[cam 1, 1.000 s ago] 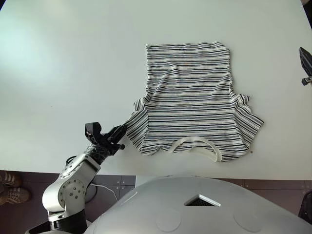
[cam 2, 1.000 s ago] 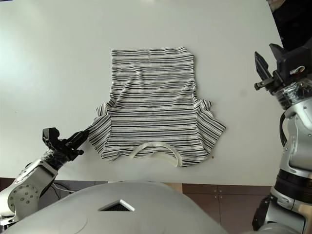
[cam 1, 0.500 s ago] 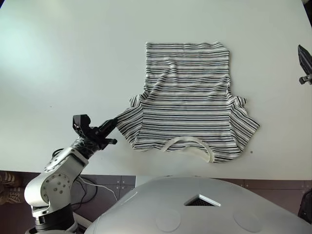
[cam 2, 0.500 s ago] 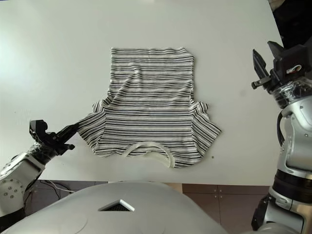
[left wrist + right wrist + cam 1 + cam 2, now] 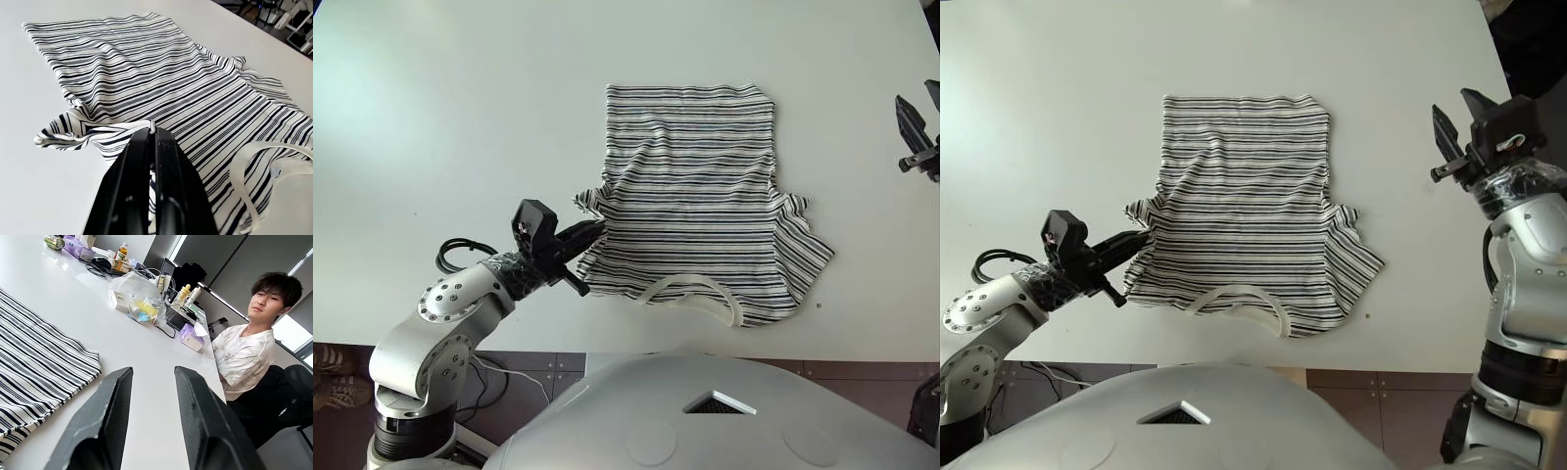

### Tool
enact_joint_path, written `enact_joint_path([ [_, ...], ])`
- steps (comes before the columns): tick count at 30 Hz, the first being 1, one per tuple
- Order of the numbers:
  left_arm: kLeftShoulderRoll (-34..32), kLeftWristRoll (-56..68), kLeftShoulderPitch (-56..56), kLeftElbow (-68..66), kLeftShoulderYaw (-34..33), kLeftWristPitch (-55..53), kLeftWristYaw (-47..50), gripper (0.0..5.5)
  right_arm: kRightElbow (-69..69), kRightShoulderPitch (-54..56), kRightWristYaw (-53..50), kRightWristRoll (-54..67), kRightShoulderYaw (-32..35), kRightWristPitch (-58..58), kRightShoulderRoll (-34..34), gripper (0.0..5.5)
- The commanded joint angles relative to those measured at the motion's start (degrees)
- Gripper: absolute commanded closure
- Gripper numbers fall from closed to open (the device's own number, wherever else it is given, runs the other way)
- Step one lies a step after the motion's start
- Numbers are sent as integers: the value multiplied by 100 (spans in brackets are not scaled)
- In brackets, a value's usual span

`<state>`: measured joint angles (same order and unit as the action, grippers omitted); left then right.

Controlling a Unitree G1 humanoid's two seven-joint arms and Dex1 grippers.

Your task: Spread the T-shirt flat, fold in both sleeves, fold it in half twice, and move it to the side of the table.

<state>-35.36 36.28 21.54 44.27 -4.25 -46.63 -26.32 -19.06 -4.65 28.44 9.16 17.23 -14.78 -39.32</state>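
Now one T-shirt [image 5: 695,186]; left fingers [image 5: 168,196] apparently pinching sleeve [image 5: 63,132]; right fingers [image 5: 110,426] parted.

1 T-shirt [image 5: 690,186], 2 grippers [image 5: 595,227] [image 5: 1453,110], 1 tbl [image 5: 460,117]

My left arm [image 5: 445,304] and right arm [image 5: 1528,284] are silver-grey, with round joint housings ringed by small screws. A black cable [image 5: 458,257] loops beside the left. Dark textured wrap covers my wrists. My left gripper [image 5: 595,226] and right gripper [image 5: 1451,108] are black, with flat tapered fingers.

Striped T-shirt [image 5: 695,196] flat mid-table, collar nearest, left sleeve folded inward.
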Motion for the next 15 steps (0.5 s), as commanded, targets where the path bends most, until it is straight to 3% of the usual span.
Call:
enact_joint_path([
  [1,-359,-672,-449,-23,794,65,-61,538,8,230,-10,-28,-123,-66,46,394],
  [6,-706,-1245,-661,-99,1397,377,-405,538,97,378,19,-53,-259,-46,72,394],
  [15,-972,-862,-747,-568,1210,381,-1278,538,86,456,4,-72,-379,-88,99,394],
])
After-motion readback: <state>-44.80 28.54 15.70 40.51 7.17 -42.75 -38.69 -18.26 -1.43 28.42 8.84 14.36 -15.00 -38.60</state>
